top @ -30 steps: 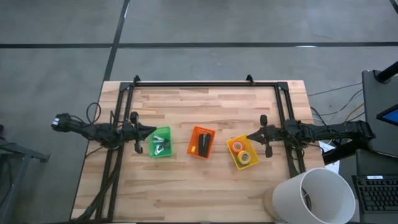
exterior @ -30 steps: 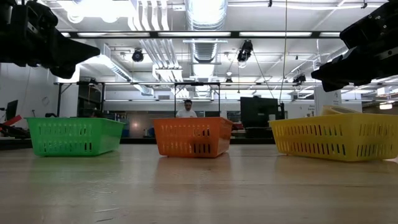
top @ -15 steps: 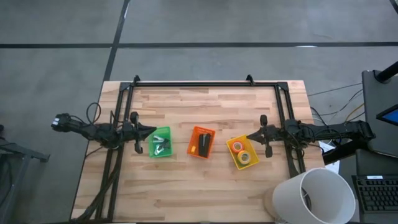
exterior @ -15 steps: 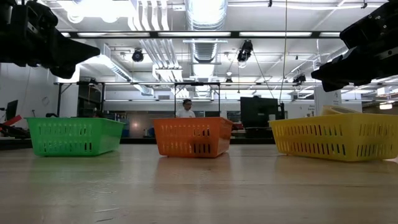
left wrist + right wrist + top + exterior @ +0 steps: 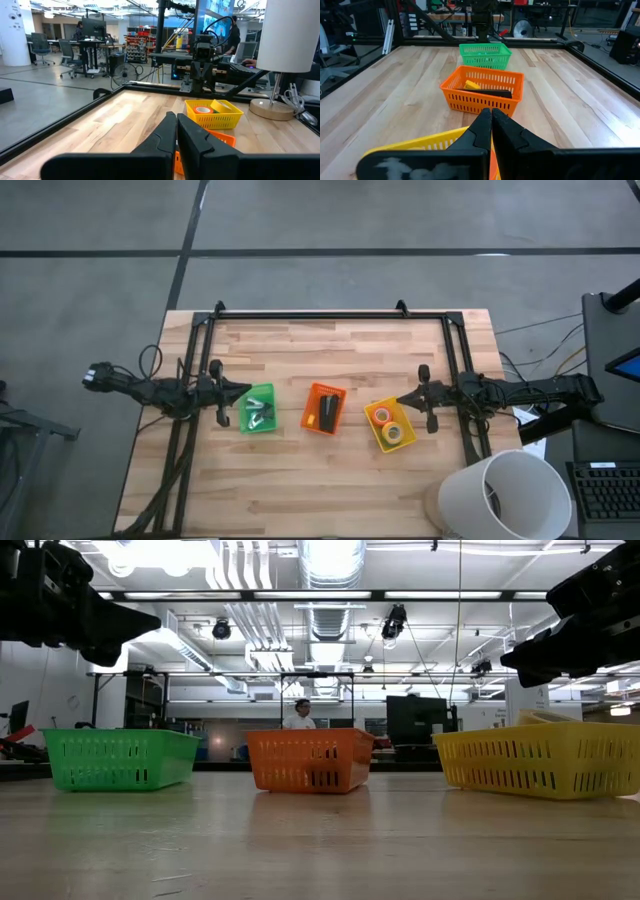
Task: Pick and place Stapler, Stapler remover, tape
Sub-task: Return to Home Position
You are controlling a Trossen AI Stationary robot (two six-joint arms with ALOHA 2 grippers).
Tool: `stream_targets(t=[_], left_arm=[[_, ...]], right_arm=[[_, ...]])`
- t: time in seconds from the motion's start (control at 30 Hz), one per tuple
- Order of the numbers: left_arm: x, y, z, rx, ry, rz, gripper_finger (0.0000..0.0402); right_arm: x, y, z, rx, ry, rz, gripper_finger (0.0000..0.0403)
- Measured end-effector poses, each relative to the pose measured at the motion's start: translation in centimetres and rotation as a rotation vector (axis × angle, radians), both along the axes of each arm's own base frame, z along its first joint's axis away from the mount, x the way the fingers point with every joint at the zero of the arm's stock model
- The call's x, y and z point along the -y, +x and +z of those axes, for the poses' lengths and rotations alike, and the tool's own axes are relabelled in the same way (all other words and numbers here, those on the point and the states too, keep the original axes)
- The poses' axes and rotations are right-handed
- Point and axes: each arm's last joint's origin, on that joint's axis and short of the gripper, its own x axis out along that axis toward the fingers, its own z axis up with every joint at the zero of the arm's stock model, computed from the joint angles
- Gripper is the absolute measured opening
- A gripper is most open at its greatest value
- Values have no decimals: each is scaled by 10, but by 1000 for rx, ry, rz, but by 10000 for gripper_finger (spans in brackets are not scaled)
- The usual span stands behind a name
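Left gripper point(image 5: 176, 120): closed, empty, raised beside green bin point(image 5: 118, 760). Right gripper point(image 5: 491, 116): closed, empty, above yellow bin point(image 5: 540, 768). Stapler point(image 5: 328, 412) lay in orange bin point(image 5: 308, 762), tape point(image 5: 392, 433) in yellow, remover point(image 5: 262, 418) in green. Homing probably called for retreat clear of bin rims. Table point(image 5: 330, 480): pale wood planks. Room: open workshop, person point(image 5: 298, 716) far behind.
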Motion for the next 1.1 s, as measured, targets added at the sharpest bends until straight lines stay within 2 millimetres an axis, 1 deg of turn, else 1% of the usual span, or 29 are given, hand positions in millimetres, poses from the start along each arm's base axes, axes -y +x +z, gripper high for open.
stream_targets(t=[0.47,1.1], left_arm=[[0,0,0,0,0,0,12],[0,0,0,0,0,0,17]], right_arm=[[0,0,0,1,-1,0,8],[0,0,0,0,-1,0,8]])
